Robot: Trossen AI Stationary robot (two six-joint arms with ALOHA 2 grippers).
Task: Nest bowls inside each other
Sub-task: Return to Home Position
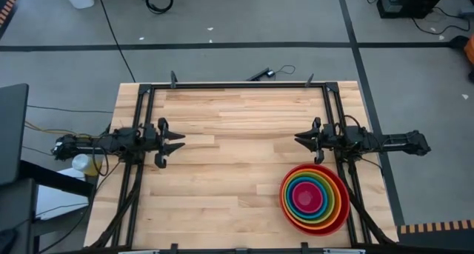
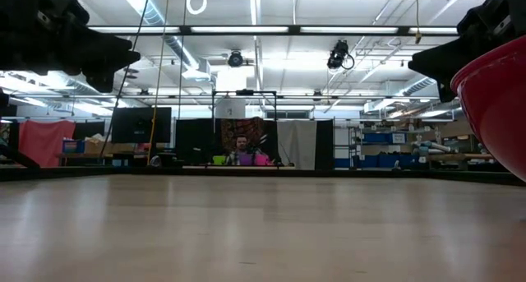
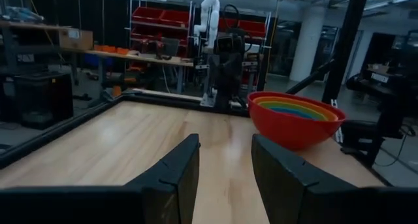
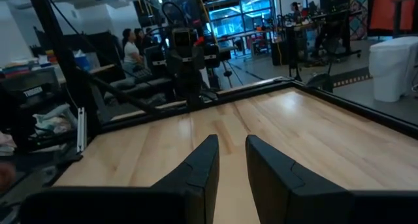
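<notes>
A stack of nested bowls (image 1: 315,198) stands on its base at the table's near right. The outermost bowl is red, with orange, yellow, green, blue and pink ones inside. It also shows in the left wrist view (image 3: 295,118) and at the right edge of the low view (image 2: 497,109). My left gripper (image 1: 180,145) hovers level at the table's left side, open, with nothing between its fingers (image 3: 225,168). My right gripper (image 1: 300,141) hovers level at the right side, just beyond the bowls' far rim. It is open with a narrower gap (image 4: 232,162) and holds nothing.
Black frame rails (image 1: 144,106) run along the table's left, right and far edges. A dark cable end (image 1: 261,74) lies just past the far edge. The wooden tabletop (image 1: 237,165) stretches between the two arms. People (image 4: 134,44) sit in the room beyond the table.
</notes>
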